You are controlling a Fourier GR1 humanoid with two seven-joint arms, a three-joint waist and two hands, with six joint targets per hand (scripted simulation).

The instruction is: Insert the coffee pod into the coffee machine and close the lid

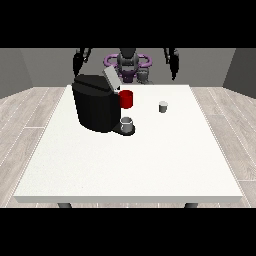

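Note:
A black coffee machine (pixel 96 106) stands on the white table (pixel 130 165) at the left of centre, its grey lid (pixel 111 79) tilted up and open. A grey cup (pixel 127 124) sits on its drip tray, and a red part (pixel 126 99) shows at its right side. The small grey coffee pod (pixel 163 106) stands alone on the table to the right of the machine. Both hands hang raised behind the table's far edge, away from everything: the hand at the view's left (pixel 77 64) and the hand at the view's right (pixel 174 66). Neither holds anything.
The robot's torso (pixel 128 64) with purple parts stands behind the far table edge. Bare table surface stretches in front of the machine and around the pod. Wooden floor surrounds the table.

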